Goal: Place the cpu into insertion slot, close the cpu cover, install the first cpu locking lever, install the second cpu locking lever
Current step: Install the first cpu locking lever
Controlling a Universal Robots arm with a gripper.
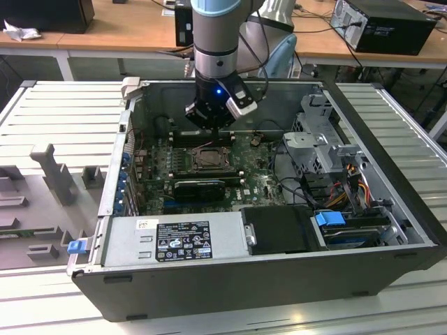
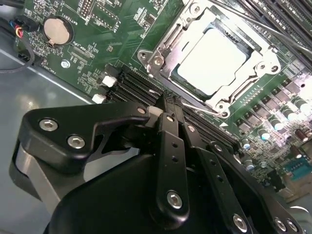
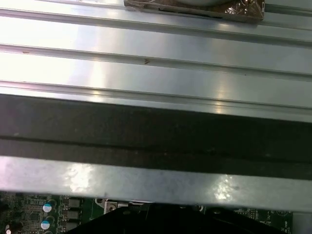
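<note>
The cpu (image 2: 213, 57), a pale silvery square, lies in the insertion slot (image 2: 242, 88) on the green motherboard. The silvery cpu cover (image 2: 169, 50) is down around it like a frame. A thin wire locking lever (image 2: 202, 108) runs along the socket's near edge, just past my fingertips. My black gripper (image 2: 166, 106) is shut, its two fingers pressed together with nothing seen between them. In the exterior view the gripper (image 1: 211, 120) hangs inside the open case just behind the insertion slot (image 1: 208, 158).
Long black memory slots (image 2: 127, 87) lie under the fingertips, and a coin battery (image 2: 57, 28) sits farther off. The case's metal wall (image 3: 156, 73) is close to the wrist. Drive cages and cables (image 1: 335, 174) fill the exterior view's right, and a power supply (image 1: 174, 241) the front.
</note>
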